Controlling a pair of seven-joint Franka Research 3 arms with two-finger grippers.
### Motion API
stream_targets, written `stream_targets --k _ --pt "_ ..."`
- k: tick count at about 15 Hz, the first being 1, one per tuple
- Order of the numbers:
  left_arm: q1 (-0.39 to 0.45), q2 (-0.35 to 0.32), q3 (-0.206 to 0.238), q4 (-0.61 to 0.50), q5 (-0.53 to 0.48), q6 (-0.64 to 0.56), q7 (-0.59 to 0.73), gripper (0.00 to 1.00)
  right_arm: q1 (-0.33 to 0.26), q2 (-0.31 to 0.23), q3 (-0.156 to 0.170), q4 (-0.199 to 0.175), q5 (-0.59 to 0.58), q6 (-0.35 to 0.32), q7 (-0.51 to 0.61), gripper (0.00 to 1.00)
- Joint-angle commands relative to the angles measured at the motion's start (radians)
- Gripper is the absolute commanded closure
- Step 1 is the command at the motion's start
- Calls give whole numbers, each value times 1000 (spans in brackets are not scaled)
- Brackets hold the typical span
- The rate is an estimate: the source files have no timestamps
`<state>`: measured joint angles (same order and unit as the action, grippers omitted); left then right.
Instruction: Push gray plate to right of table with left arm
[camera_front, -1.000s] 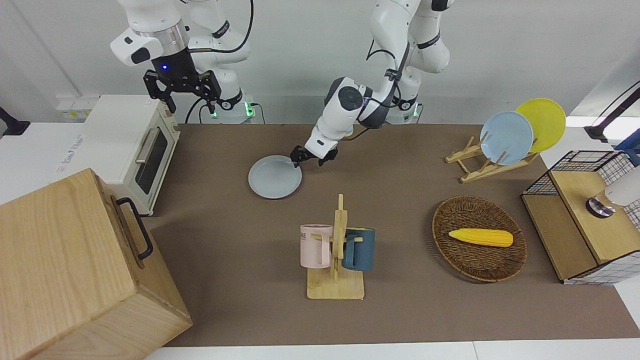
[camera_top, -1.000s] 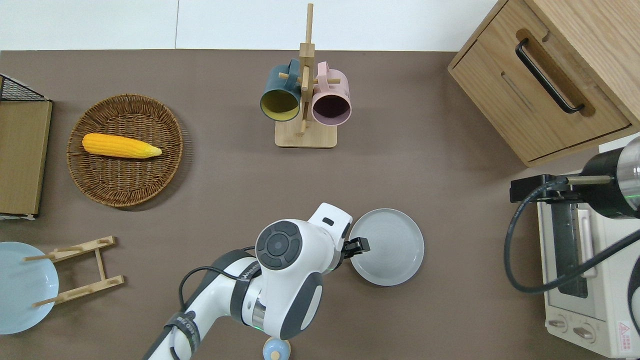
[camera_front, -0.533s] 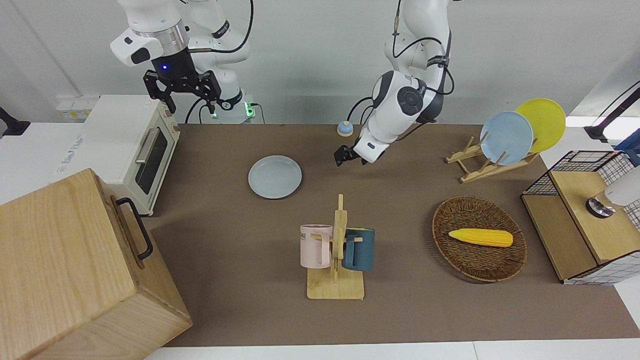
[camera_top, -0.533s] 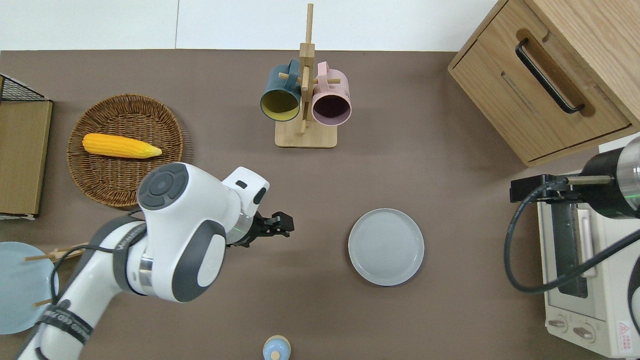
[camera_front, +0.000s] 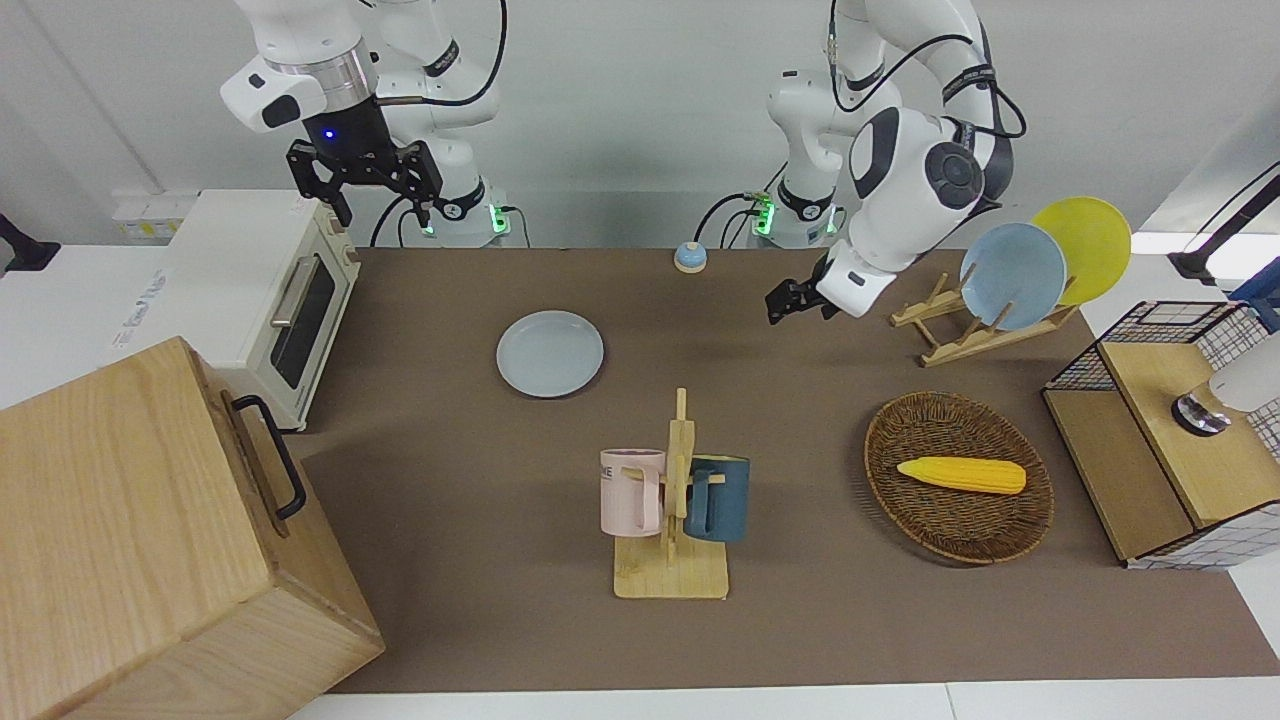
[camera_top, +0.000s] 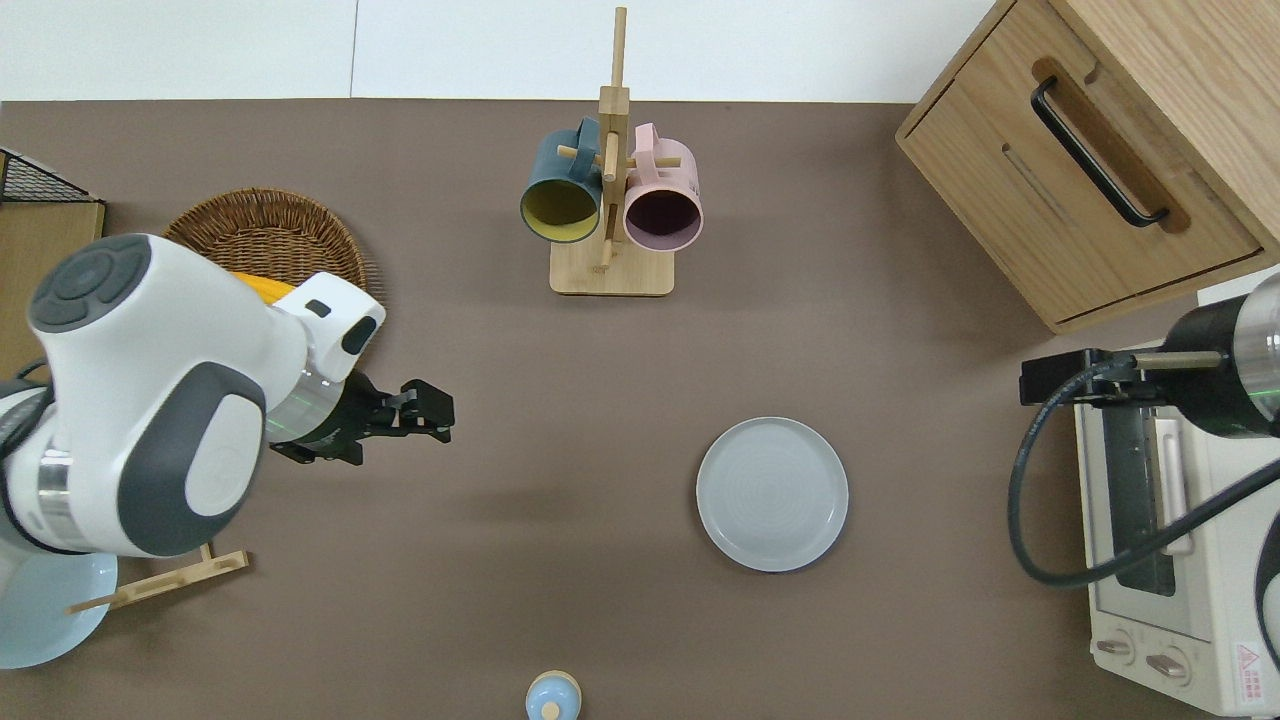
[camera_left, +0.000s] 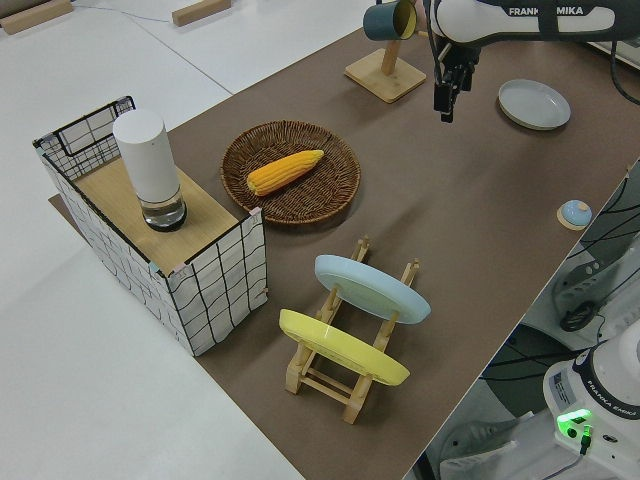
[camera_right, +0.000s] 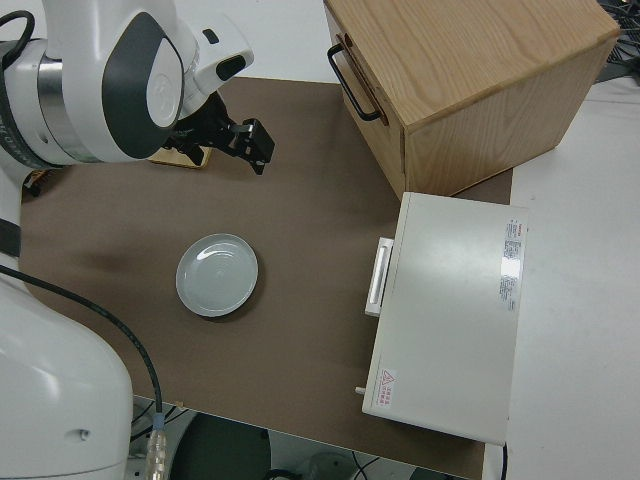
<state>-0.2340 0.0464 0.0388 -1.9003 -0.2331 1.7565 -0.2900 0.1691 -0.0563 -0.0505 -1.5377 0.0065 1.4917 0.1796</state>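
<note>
The gray plate (camera_front: 550, 354) lies flat on the brown table (camera_front: 800, 620), toward the right arm's end; it also shows in the overhead view (camera_top: 772, 494), the left side view (camera_left: 534, 103) and the right side view (camera_right: 217, 275). My left gripper (camera_top: 435, 418) is in the air over bare table beside the wicker basket (camera_top: 300, 240), well apart from the plate and holding nothing. It also shows in the front view (camera_front: 790, 303) and the left side view (camera_left: 445, 98). My right gripper (camera_front: 383, 212) is parked, its fingers open.
A mug rack (camera_front: 672, 520) with a pink and a blue mug stands farther from the robots than the plate. Corn (camera_front: 962, 474) lies in the basket. A plate rack (camera_front: 975, 325) holds a sky-blue and a yellow plate. A toaster oven (camera_front: 270, 290), a wooden cabinet (camera_front: 150, 540) and a small blue knob (camera_front: 689, 258) are there too.
My left arm has swung away from the gray plate's rim toward its own end of the table and risen. The plate has not moved over these frames. The right arm has not moved.
</note>
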Motion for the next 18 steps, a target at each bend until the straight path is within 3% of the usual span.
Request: stream_targets --k 1,5,9,18 --pt "103 -28 -75 73 121 -96 32 9 6 6 -5 10 0 -11 -3 5" --pt "110 -40 -80 196 225 -196 31 9 6 6 -5 10 0 -11 -2 5" --pt "139 -40 -80 322 248 -273 32 9 6 4 -5 10 0 -11 -2 5" --pt "173 -45 -114 402 256 -356 18 9 6 6 -5 10 0 -11 -3 7"
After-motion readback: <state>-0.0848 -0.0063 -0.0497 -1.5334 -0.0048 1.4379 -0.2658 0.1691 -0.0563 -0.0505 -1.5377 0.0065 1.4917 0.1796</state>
